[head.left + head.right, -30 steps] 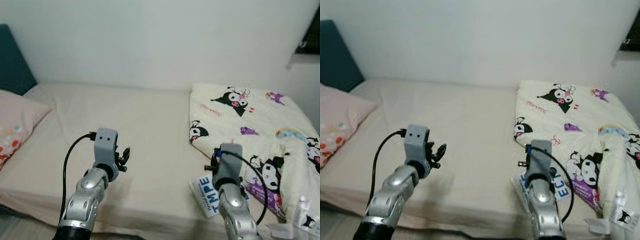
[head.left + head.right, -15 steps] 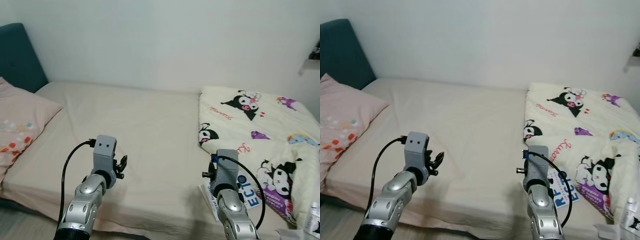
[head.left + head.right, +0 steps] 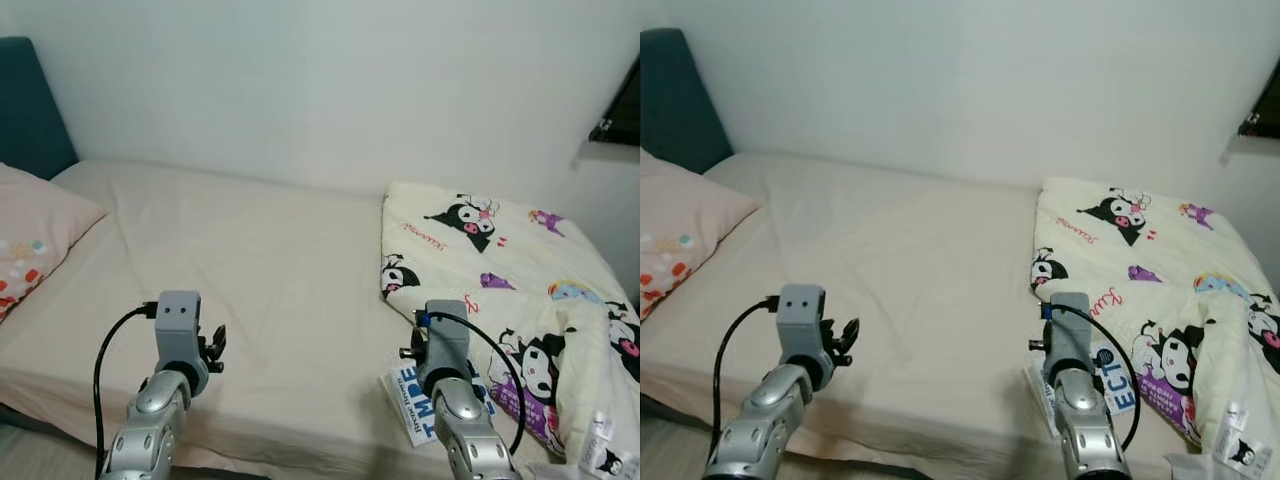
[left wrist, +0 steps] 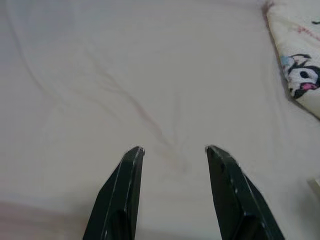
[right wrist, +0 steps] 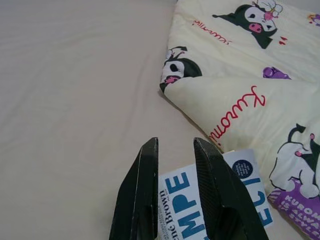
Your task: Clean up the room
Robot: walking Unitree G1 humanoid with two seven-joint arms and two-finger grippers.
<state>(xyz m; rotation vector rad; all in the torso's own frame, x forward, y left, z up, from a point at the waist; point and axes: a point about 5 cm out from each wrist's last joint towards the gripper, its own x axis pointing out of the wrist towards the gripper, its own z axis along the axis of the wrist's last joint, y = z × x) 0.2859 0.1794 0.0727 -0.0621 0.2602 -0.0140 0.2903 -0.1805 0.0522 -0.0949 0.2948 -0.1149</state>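
Observation:
A white booklet with blue letters [image 5: 200, 200] lies on the beige bed sheet [image 3: 270, 270], partly on top of the edge of a cream cartoon-print blanket [image 3: 480, 250]. My right gripper [image 5: 176, 142] hovers well above the booklet's near end, its fingers narrowly open and empty. My left gripper [image 4: 175, 149] is open over bare sheet near the bed's front edge, holding nothing. In the left eye view it sits low on the left [image 3: 213, 345].
A pink pillow [image 3: 30, 240] rests at the bed's left end against a teal headboard [image 3: 30, 100]. The blanket is bunched toward the right front corner [image 3: 590, 380]. A dark shelf [image 3: 620, 110] juts from the right wall. A white wall runs behind the bed.
The whole view has shifted, so the camera has moved. My left arm now sits lower and further left in the picture. The booklet and blanket lie as before.

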